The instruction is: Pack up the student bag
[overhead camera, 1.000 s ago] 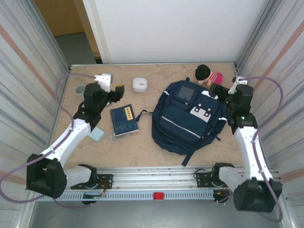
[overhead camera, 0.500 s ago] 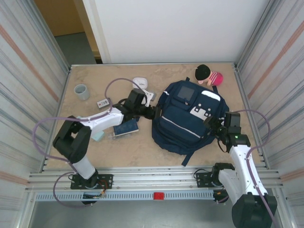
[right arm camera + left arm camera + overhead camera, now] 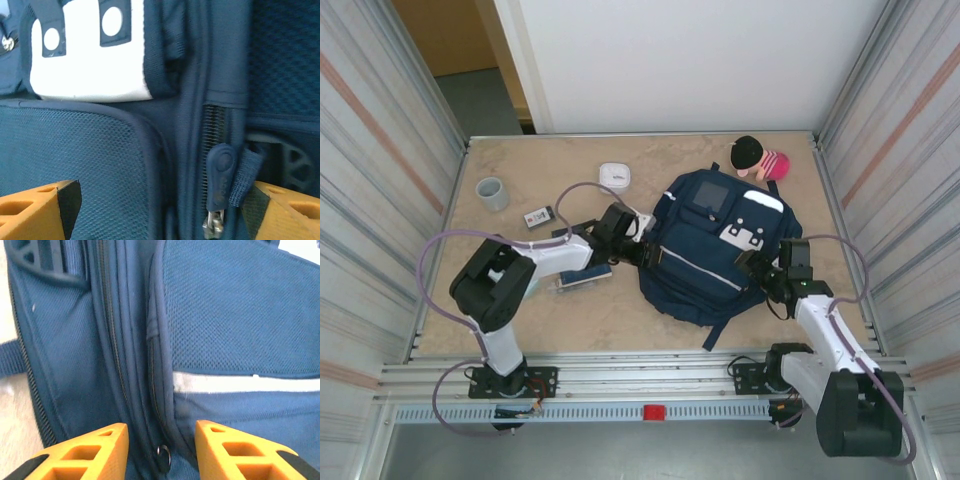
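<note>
The student bag [image 3: 715, 250] lies between the left end effector [image 3: 161, 440] and right end effector [image 3: 160, 200], both spread astride its zippers [image 3: 215, 135].

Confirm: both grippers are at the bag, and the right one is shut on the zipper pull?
No: the right gripper is open, with the zipper pull between its fingers, as the right wrist view shows. The left gripper is at the bag too.

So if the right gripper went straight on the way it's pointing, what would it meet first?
The student bag. The right gripper is open and aimed at its side, with the dark zipper pull just ahead between the fingers. Depth is hard to judge, but the fabric looks very close.
</note>
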Robot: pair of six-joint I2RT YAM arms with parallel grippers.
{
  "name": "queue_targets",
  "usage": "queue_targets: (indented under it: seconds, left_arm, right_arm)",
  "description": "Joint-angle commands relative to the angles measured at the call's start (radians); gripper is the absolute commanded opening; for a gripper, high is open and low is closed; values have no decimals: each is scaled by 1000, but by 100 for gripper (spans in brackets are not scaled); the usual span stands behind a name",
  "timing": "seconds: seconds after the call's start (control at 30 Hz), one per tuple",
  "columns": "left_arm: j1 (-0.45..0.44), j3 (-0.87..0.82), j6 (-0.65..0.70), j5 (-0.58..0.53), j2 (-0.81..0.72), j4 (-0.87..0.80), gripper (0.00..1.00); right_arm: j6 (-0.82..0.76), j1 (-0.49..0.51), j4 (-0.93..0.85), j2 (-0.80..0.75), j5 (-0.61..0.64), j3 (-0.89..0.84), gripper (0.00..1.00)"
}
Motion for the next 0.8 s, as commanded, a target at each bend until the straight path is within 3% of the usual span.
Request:
queue_targets:
  seconds: [0.0, 0.37, 0.5, 0.63, 0.77]
  left_arm:
    - [-6, -103, -29, -10, -77, -35, 39]
    - [-13, -328, -47, -121, -303, -28, 40]
    - [-9, -345, -12, -207, -360, -78, 45]
    - [8, -340, 14, -223, -385, -107, 49]
    - [5, -304, 43, -227, -454, -150, 60]
  right_arm:
    - [11, 55, 66, 61, -56, 25, 84]
    - [44, 297, 228, 296, 18, 125, 84]
    - [50, 342, 297, 395, 20, 181, 84]
    - [48, 378, 332, 470, 14, 236, 83]
    - [44, 387, 330, 435, 42, 241, 82]
